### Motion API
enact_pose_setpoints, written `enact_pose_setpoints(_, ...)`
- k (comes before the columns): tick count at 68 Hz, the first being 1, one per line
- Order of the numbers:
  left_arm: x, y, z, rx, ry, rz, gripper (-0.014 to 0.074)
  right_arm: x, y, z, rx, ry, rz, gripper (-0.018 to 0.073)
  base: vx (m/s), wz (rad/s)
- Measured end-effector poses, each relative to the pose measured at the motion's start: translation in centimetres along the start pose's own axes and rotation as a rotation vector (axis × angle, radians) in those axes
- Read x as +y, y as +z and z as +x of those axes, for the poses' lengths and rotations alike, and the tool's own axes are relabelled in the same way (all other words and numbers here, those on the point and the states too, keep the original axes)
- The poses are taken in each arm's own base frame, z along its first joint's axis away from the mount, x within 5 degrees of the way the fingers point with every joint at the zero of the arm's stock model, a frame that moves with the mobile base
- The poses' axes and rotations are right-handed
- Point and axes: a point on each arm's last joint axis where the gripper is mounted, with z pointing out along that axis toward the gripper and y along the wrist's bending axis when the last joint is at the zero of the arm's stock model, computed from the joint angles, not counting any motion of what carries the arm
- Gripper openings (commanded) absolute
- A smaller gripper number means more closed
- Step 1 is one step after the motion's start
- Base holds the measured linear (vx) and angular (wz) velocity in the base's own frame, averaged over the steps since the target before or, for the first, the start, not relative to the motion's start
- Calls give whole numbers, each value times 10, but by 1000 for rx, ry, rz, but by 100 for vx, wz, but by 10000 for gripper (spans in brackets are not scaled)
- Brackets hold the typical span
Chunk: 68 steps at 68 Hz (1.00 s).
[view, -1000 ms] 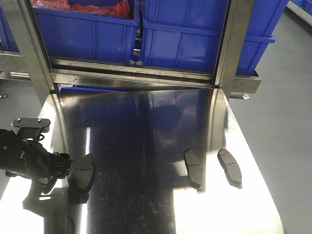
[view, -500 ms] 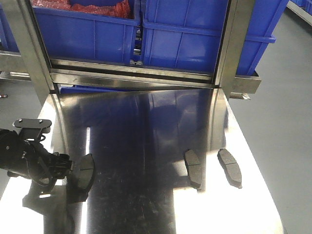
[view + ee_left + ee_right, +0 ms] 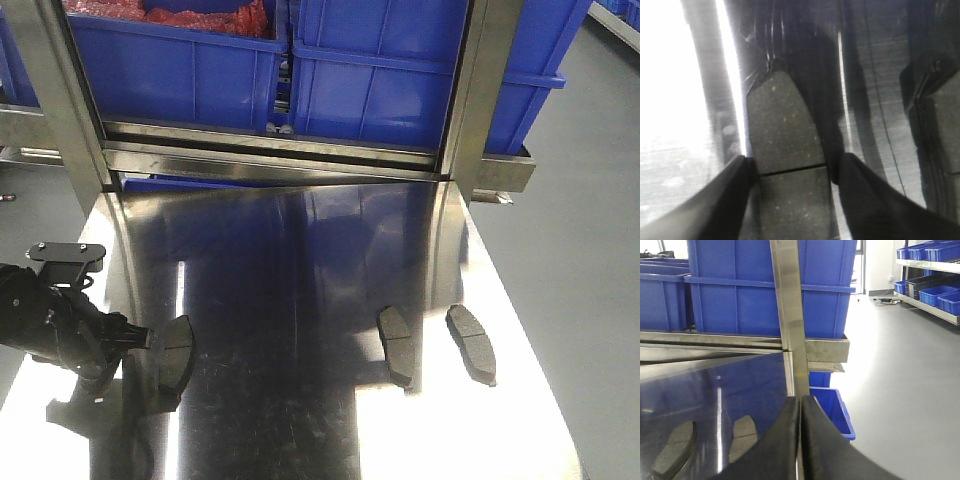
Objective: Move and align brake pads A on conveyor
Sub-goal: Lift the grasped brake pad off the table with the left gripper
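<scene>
Steel tabletop (image 3: 300, 420) lies beneath us, and our left gripper (image 3: 792, 170) pinches one brake pad (image 3: 780, 120) across its groove. Our right gripper (image 3: 800, 412) shows fingers pressed together.

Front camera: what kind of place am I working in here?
Probably a factory or warehouse parts station: stacked blue plastic bins on a steel frame, brake pads on a stainless-steel table, and shelving with more bins.

Three brake pads (image 3: 175, 350) (image 3: 397, 345) (image 3: 471, 343), two robot hands (image 3: 138, 340) (image 3: 800, 407), two steel uprights (image 3: 70, 100) (image 3: 485, 90), one steel table top (image 3: 300, 260).
</scene>
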Motion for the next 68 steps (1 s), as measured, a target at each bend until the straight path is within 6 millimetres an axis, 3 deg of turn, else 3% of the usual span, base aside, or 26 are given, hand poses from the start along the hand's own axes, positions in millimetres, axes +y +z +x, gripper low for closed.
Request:
enact_pose_setpoints(45,0,0,-1,-7,0,1,15,0,0,0,0,0,0,-3,0,0)
enact_pose_setpoints(55,0,-4,-1,-20,-2,4,6,0,0,0,0,0,0,-3,0,0)
enact_pose_setpoints(68,-1,-28,-7,-99,-3,15,11,0,0,0,0,0,0,-3,0,0)
